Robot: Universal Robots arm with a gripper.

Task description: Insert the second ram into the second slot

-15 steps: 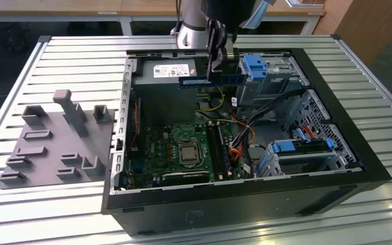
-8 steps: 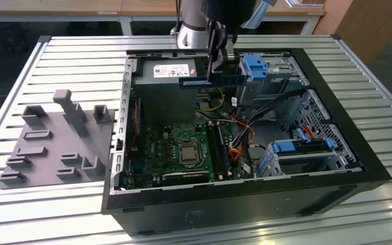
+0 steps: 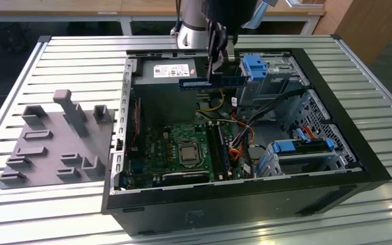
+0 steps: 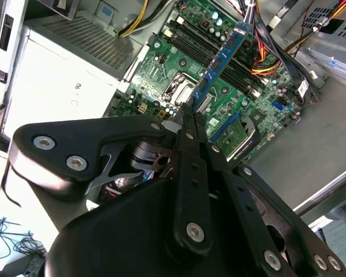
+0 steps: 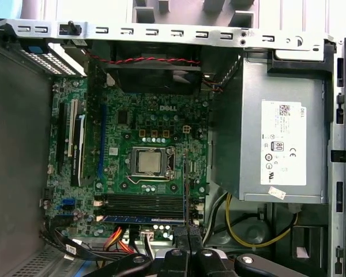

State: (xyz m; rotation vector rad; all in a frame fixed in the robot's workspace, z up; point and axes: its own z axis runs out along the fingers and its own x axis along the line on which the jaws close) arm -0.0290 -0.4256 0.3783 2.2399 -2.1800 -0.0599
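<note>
Second wrist view, closest first: one gripper (image 4: 187, 115) pinches one blue stick (image 4: 220, 59) near its middle, with two fingers (image 4: 191, 167) closed tight on it. The stick hangs in the air over the green board (image 4: 158, 72), apart from the black slots (image 4: 193, 41). From the exterior view, it floats above the open case (image 3: 250, 204) and touches no edge. Two blue clips (image 3: 254, 66) sit inside. One grey tray (image 3: 53, 148) lies on the table (image 3: 80, 56) at the exterior view's left.
</note>
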